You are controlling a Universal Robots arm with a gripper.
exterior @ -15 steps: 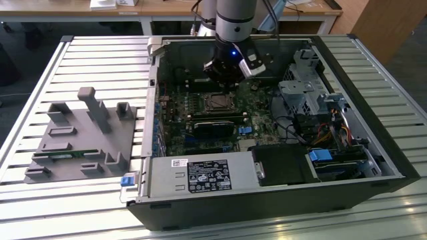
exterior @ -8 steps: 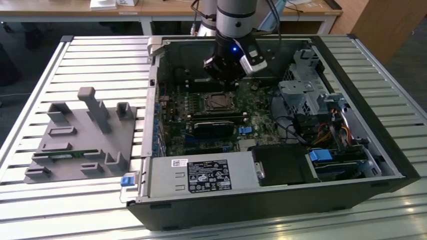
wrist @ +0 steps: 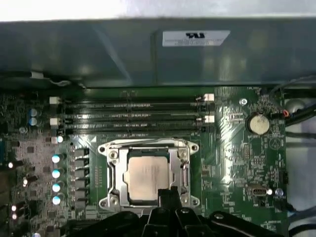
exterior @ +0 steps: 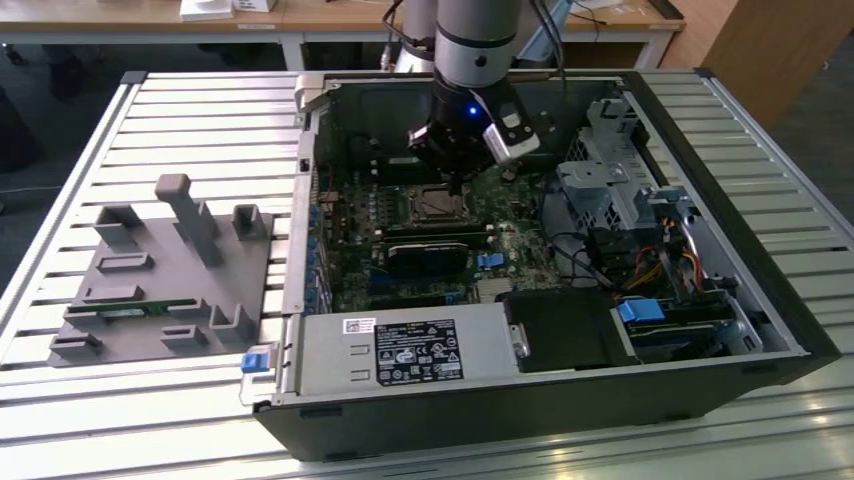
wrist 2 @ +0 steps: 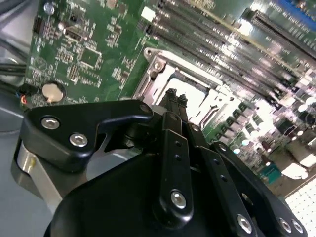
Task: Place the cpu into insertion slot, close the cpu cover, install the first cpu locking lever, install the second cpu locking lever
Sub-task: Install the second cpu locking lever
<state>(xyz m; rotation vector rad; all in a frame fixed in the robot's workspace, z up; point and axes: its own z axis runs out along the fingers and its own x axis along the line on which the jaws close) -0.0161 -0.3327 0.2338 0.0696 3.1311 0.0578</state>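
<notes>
**One chip seated, one cover down**

One cpu (wrist: 148, 175) lies in the socket, framed by one cpu cover (wrist: 183, 170) lying flat around it. The single gripper (wrist: 167, 193) hangs at the socket's edge, fingers pinched together and grasping nothing. Four memory slots (wrist: 133, 116) run alongside.

The arm (exterior: 474, 40) comes down from the top centre of the exterior view, its wrist pointing straight down. The gripper (exterior: 461, 186) hangs just above centre frame, its black fingers (wrist 2: 174, 101) drawn together into one narrow tip in both wrist views.
</notes>
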